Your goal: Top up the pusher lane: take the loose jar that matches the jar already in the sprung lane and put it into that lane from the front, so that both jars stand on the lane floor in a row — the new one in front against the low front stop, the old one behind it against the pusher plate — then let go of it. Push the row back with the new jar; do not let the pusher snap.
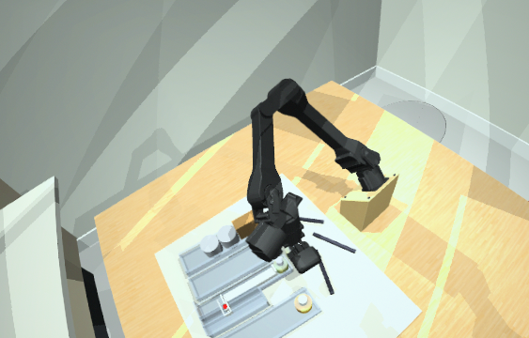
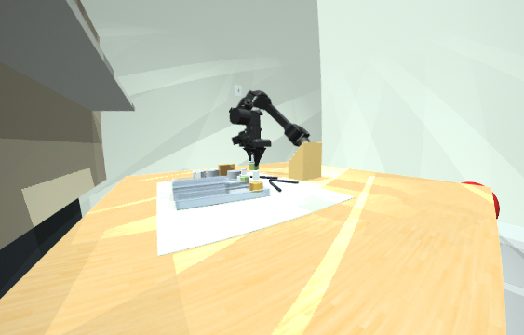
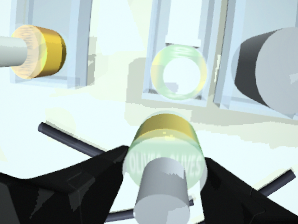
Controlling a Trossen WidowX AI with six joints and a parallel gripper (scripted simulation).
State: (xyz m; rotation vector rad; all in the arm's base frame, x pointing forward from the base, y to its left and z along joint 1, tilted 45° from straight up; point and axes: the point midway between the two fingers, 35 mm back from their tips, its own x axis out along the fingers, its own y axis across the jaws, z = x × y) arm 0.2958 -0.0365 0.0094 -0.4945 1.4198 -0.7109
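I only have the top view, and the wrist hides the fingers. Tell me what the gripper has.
Observer: The gripper is shut on the green jar. Its gray lid faces the wrist camera.
Operator: Say where the lane jar is from there.
Observer: In the wrist view the lane jar lies straight ahead of the green jar, between its rails, with a gap between the two.
Operator: Report the height.
Observer: In the exterior view the green jar appears to hang above the mat, not resting on it.
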